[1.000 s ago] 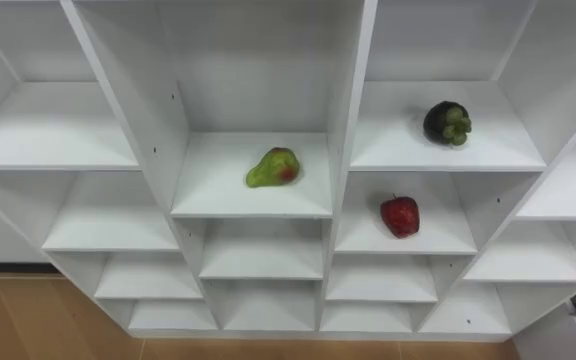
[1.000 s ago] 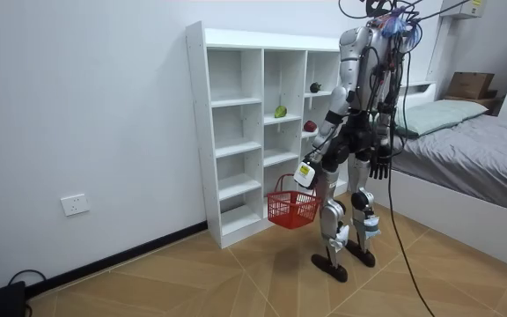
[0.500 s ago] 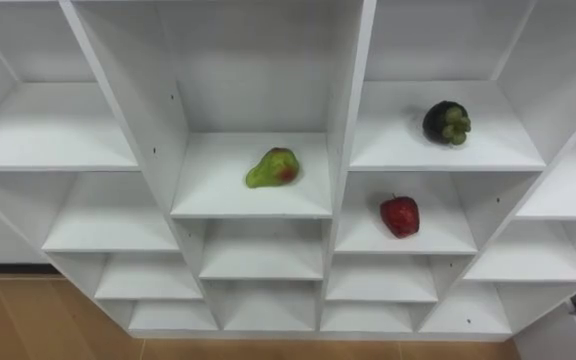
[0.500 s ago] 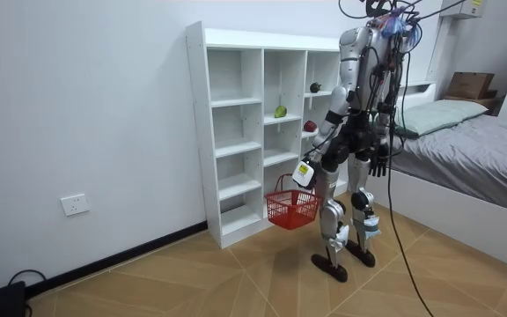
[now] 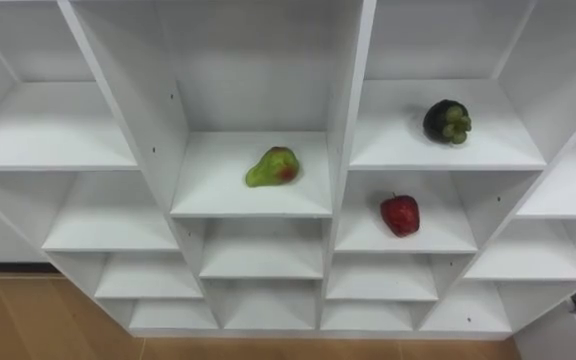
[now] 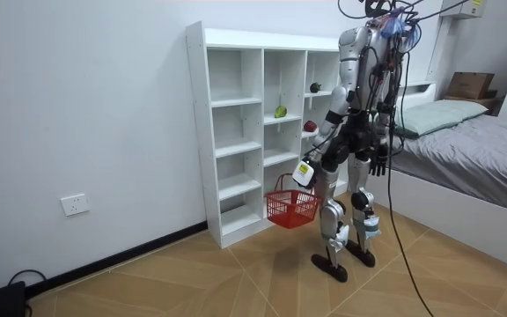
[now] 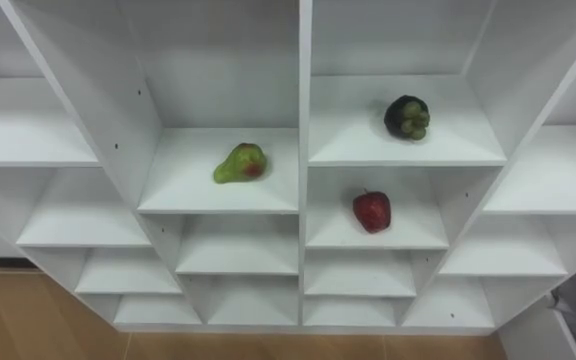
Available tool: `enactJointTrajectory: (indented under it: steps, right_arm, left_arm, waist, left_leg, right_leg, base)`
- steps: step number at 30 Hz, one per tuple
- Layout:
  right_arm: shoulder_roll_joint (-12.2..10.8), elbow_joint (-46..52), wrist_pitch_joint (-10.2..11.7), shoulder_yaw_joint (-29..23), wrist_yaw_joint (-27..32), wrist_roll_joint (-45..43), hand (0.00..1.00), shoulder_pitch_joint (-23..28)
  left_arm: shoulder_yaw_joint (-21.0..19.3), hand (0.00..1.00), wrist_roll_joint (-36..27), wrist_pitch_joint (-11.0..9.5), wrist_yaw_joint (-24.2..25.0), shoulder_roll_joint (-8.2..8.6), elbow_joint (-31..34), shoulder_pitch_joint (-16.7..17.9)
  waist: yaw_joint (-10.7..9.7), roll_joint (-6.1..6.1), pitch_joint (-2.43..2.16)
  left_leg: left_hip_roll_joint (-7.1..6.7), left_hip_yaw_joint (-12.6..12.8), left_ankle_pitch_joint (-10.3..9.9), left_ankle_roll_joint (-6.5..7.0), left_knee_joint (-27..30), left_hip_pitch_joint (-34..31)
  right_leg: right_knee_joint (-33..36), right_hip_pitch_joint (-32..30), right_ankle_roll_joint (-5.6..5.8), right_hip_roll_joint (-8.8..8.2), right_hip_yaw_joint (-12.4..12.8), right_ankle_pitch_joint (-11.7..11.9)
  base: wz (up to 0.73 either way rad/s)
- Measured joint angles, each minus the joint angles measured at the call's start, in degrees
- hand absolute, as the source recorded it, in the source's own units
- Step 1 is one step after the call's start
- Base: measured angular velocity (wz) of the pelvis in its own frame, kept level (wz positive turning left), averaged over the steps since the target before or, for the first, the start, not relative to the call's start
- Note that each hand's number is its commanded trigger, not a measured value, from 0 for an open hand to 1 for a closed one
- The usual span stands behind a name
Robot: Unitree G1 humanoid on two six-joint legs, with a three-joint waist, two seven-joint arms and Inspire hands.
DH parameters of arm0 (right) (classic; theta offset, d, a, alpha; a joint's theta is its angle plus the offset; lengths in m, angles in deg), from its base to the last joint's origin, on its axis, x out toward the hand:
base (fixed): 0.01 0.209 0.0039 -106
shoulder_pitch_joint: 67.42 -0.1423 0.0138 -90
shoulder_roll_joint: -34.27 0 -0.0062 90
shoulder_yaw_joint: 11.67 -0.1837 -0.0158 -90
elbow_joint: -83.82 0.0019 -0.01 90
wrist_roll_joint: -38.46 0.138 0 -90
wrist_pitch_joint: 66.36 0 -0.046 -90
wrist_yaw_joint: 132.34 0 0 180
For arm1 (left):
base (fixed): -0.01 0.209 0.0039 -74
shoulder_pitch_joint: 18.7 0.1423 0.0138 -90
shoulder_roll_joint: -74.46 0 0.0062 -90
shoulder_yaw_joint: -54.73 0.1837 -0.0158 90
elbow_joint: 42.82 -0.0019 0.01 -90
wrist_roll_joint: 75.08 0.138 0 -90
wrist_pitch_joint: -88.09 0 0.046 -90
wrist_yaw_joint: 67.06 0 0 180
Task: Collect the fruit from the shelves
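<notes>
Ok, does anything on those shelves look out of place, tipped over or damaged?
Nothing stands out. The pear, the dark round fruit and the red apple each sit whole on their own shelf of the white closet, and the red basket hangs level from the left hand.

Bright, even indoor light; white closet [image 5: 353, 100] softly shaded grey deep inside compartments

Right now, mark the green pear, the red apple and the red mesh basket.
Green pear [image 5: 273, 167]: left eye view, middle of its body.
Red apple [image 5: 400, 216]: left eye view, centre of its front.
Red mesh basket [image 6: 290, 211]: room view, on its near mesh wall.
</notes>
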Motion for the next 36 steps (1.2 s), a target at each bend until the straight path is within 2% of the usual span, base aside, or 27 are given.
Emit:
enactJointTrajectory:
  steps: [3,10,12,14,16,17,19,24,26,30,36]
  right_arm:
    - [0.0,0.0,0.3,0.1,1.5,1.3,0.00,0.1]
    - [0.2,1.9,0.7,0.0,6.2,4.2,0.00,0.2]
    - [0.3,5.8,2.2,-2.4,7.6,5.0,0.00,0.7]
    - [0.1,14.0,6.7,-4.5,8.5,6.7,0.00,2.1]
    - [-0.1,19.0,9.2,-4.6,8.6,6.7,0.00,3.4]
    - [-0.3,21.9,10.1,-4.5,8.5,6.7,0.00,3.5]
    - [-0.8,26.6,10.9,-4.4,8.5,6.2,0.00,4.4]
    - [-1.6,44.7,11.1,-3.0,8.6,6.6,0.00,10.4]
    - [-1.8,51.9,11.8,-2.7,8.9,7.1,0.00,12.1]
    - [-1.8,59.2,12.8,-2.3,10.3,7.7,0.00,13.5]
    - [-1.9,70.1,14.4,-1.0,12.0,8.7,0.00,14.3]
  left_arm:
    - [0.2,1.00,-0.2,-0.1,-0.1,0.00,-0.1,-0.2]
    - [0.1,1.00,-0.2,-2.2,-3.1,0.02,-0.1,-0.1]
    - [-0.2,1.00,0.1,-2.7,-3.5,0.04,0.1,0.0]
    - [-1.2,1.00,0.1,-3.8,-3.5,0.01,1.1,0.2]
    - [-1.6,1.00,0.1,-5.0,-3.6,-0.01,1.2,0.1]
    - [-1.6,1.00,0.0,-5.6,-3.6,0.01,1.4,0.1]
    - [-1.4,1.00,-0.2,-6.1,-3.6,0.01,1.6,0.0]
    - [0.2,1.00,-1.3,-6.6,-3.7,0.20,2.3,0.1]
    - [0.2,1.00,-1.3,-7.5,-3.7,0.33,2.4,0.2]
    - [0.4,1.00,-1.3,-8.6,-3.8,0.32,4.2,1.0]
    - [1.4,1.00,-1.2,-9.5,-3.9,0.27,4.0,2.0]
  waist:
    - [0.0,0.04,0.05]
    - [0.2,-0.39,-0.09]
    - [0.3,-0.36,-0.11]
    - [0.2,-0.18,-0.15]
    - [0.0,0.00,-0.15]
    - [0.0,-0.16,-0.35]
    - [0.0,-0.13,-0.44]
    - [-0.2,0.07,-0.50]
    - [-0.5,0.15,-0.61]
    - [-0.5,0.00,-0.69]
    - [-0.5,0.55,-0.56]
  left_leg:
    - [0.00,0.0,0.0,0.00,0.0,-0.2]
    - [0.00,0.2,0.0,0.01,0.0,-0.1]
    - [0.12,1.0,0.0,0.01,0.0,-0.2]
    - [0.28,1.5,0.0,0.01,0.1,-0.5]
    - [0.27,1.6,0.0,0.01,0.1,-0.4]
    - [0.30,1.8,0.0,0.01,0.1,-0.4]
    - [0.29,1.9,0.0,0.01,0.1,-0.5]
    - [0.39,2.9,0.0,0.01,0.1,-0.6]
    - [0.43,2.9,0.0,0.01,0.1,-1.0]
    - [0.53,3.0,0.0,0.02,0.0,-1.1]
    - [1.01,3.4,0.0,0.01,0.1,-1.1]
  right_leg:
    - [0.0,0.0,0.00,0.01,0.0,0.0]
    - [0.2,-0.1,0.00,0.01,0.2,0.0]
    - [0.2,-0.3,-0.03,0.06,0.5,0.1]
    - [0.0,-0.8,-0.09,0.15,0.6,0.4]
    - [0.0,-1.0,-0.08,0.14,1.1,0.4]
    - [0.1,-1.1,-0.07,0.17,1.3,0.4]
    - [0.1,-1.3,-0.06,0.15,1.3,0.4]
    - [0.3,-1.9,-0.06,0.19,1.9,0.6]
    - [0.3,-2.2,-0.05,0.21,1.9,0.8]
    - [0.3,-2.3,-0.02,0.31,2.0,1.1]
    - [0.2,-2.4,-0.17,0.79,2.3,1.8]
  base:
    - [0.00]
    - [-0.01]
    - [-0.12]
    - [-0.10]
    - [-0.02]
    - [-0.06]
    - [-0.06]
    - [-0.11]
    - [0.00]
    - [-0.01]
    - [-0.05]
